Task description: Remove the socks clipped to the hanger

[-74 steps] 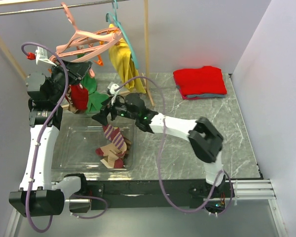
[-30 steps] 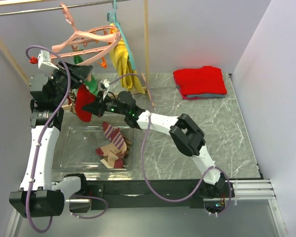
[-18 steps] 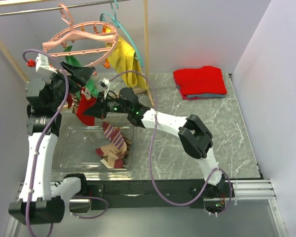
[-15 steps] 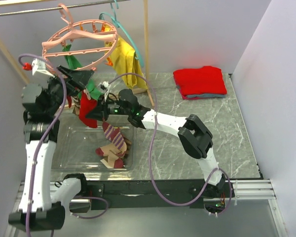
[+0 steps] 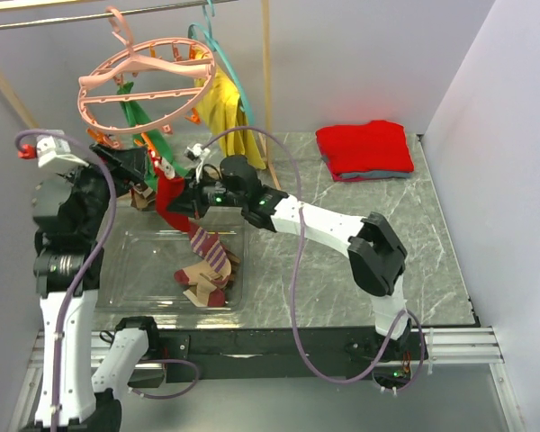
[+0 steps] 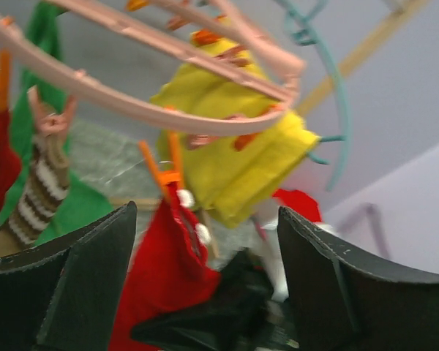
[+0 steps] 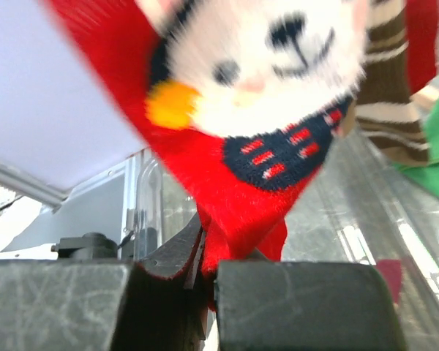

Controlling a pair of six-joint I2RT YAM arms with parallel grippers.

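The right gripper [image 7: 208, 274] has come in and pinched its jaws on the lower end of the red sock [image 5: 169, 193], still held by an orange clip [image 6: 164, 164] under the hanger [image 6: 154, 113], while the left gripper [image 6: 206, 219], jaws wide, has backed off, so the clip still has to be squeezed open.

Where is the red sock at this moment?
In the top view the red sock hangs left of centre, below the pink ring hanger and above the clear bin, its lower end pinched by the right gripper.
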